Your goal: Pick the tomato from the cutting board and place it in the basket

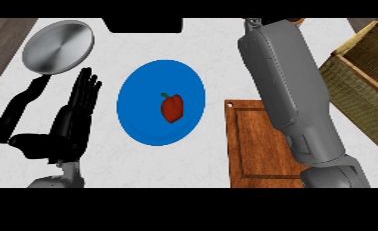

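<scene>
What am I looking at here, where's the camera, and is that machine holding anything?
This is a humanoid robot's own view: the camera sits at its head, looking steeply down at a kitchen counter. Its black left hand rests open at the lower left, fingers up, holding nothing. The grey right forearm stretches over a wooden cutting board; the right hand barely shows at the top, so I can't tell whether it holds anything. In the middle, a blue plate carries a red vegetable. A silver pan lies upper left, a woven basket at the right. No tomato shows on the board's visible part.
</scene>
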Tool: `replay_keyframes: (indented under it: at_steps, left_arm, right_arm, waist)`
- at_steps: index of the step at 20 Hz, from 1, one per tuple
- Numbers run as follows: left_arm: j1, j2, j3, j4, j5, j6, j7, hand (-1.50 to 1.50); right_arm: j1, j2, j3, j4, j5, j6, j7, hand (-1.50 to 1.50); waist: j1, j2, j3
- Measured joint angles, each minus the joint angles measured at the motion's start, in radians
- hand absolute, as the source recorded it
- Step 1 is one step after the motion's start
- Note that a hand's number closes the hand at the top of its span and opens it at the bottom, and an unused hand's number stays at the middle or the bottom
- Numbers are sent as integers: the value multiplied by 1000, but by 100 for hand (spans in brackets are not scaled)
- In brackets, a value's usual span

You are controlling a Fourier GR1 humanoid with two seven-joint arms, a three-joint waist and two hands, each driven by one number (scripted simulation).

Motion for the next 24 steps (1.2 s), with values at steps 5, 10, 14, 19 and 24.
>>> replay_keyframes:
  at_steps: [5, 10, 14, 19, 24]
  left_arm:
    - [30, -7, -3, -11, -6, 1, -17, 0]
    - [33, -8, 1, -15, -10, 5, -9, 0]
    - [38, -11, -2, -27, -16, 10, -3, 0]
    - [39, -15, 3, -10, -19, 4, -25, 0]
    - [24, -21, 4, -4, -21, 4, -16, 0]
  right_arm:
    - [-8, -10, -24, -75, 50, 56, 54, 150]
    - [25, -56, -50, -137, 98, 151, 79, 150]
    - [74, -98, -69, -203, 124, 229, 76, 150]
    - [166, -135, -97, -348, 122, 309, 53, 150]
    - [257, -169, -141, -455, 106, 351, 24, 150]
  waist:
    - [-8, -2, 0]
    - [-19, -5, 0]
    - [-22, -6, 0]
    - [-22, -4, 0]
    - [-17, -1, 0]
